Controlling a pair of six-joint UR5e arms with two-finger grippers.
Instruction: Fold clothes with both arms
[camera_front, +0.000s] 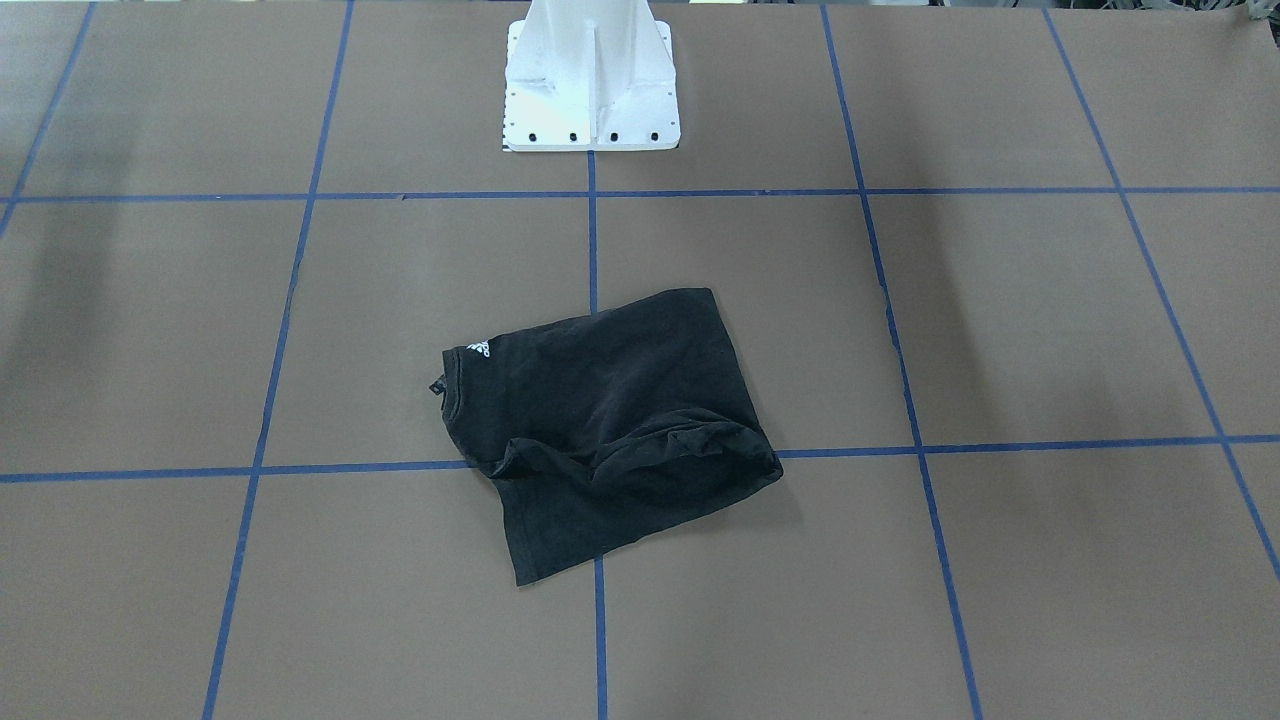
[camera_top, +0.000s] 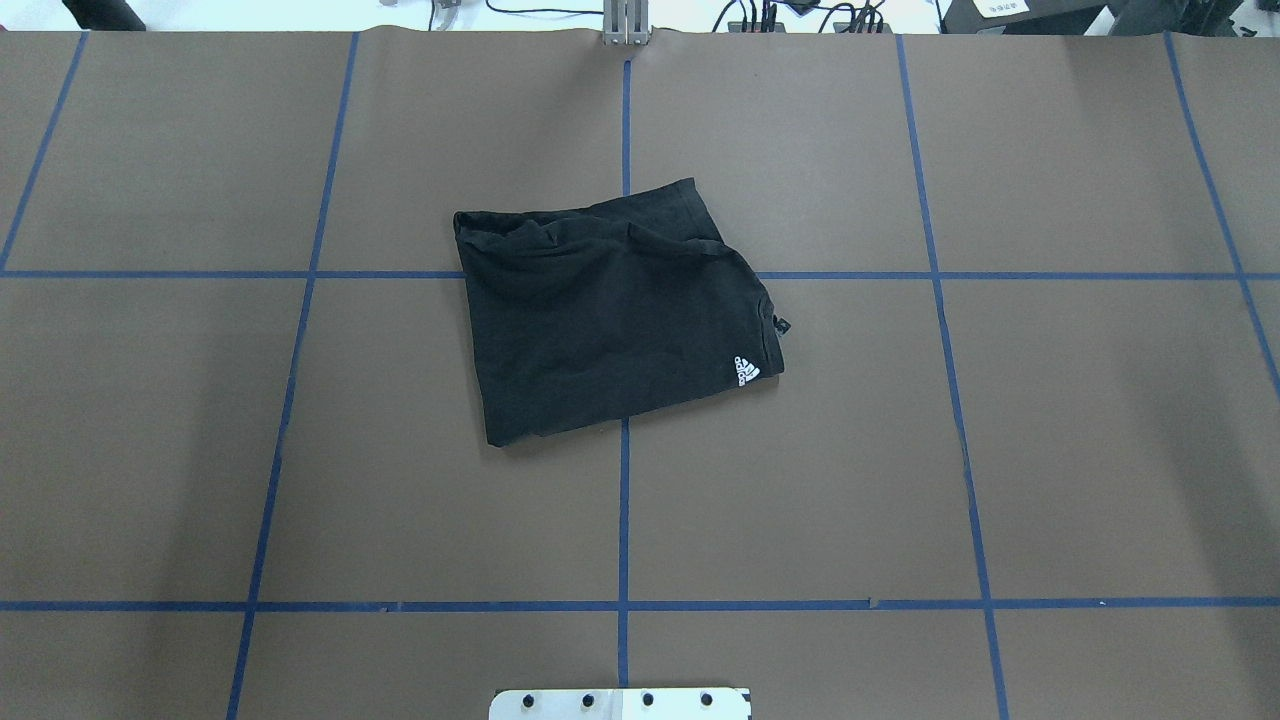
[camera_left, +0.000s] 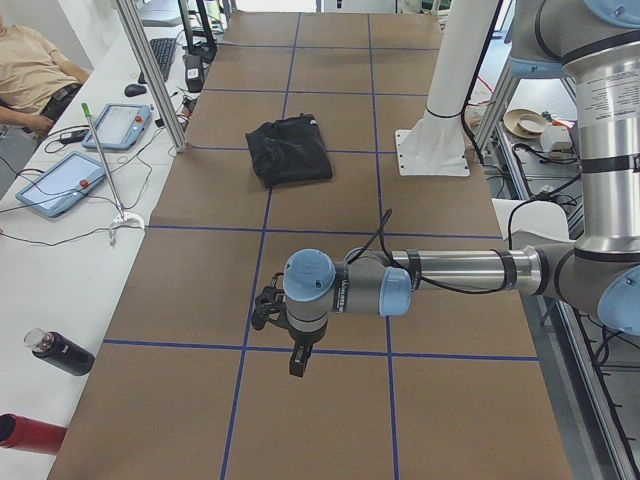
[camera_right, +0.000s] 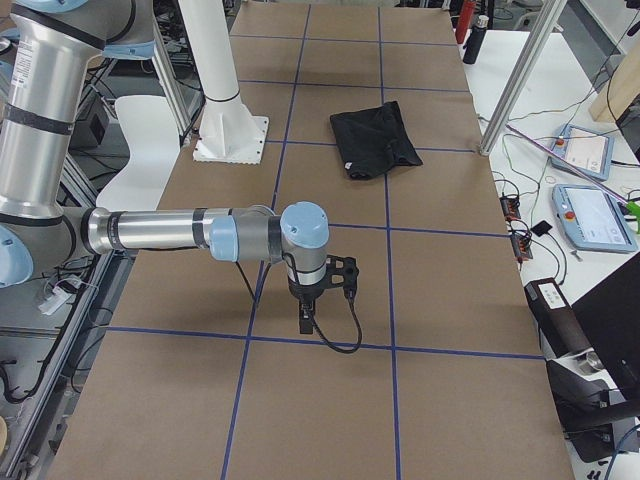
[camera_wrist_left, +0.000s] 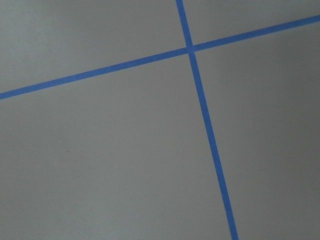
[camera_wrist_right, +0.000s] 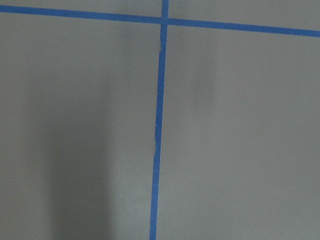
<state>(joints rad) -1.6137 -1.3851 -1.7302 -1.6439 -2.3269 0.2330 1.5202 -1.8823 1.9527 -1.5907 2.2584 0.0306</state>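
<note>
Left gripper (camera_left: 297, 355) hangs over bare desk (camera_top: 1000, 450) toward the robot's left end, pointing down, holding nothing. It shows only in the side view, so I can't tell if it is apart or together. Right gripper (camera_right: 305, 320) is the same at the other end: pointing down, nothing in it, state not readable. Both wrist cameras show only brown desk and blue tape lines (camera_top: 624, 500).

Both grippers are well apart from the black T-shirt (camera_top: 610, 320), which lies near the desk's middle, out in front of the white pedestal (camera_front: 590, 90), across a tape crossing.

Progress, my read: folding looks essentially done. The shirt is a compact rough rectangle, no sleeves sticking out and no front print showing. What may be left is tidying, or nothing.

Look of the shirt: it sits slightly skewed to the grid. The white collar logo (camera_top: 747, 371) is at the corner on the robot's right, with a small tag (camera_top: 783, 324) poking out just beside it. The edge farthest from the robot is bunched and rumpled (camera_front: 680, 440), not flat.
</note>
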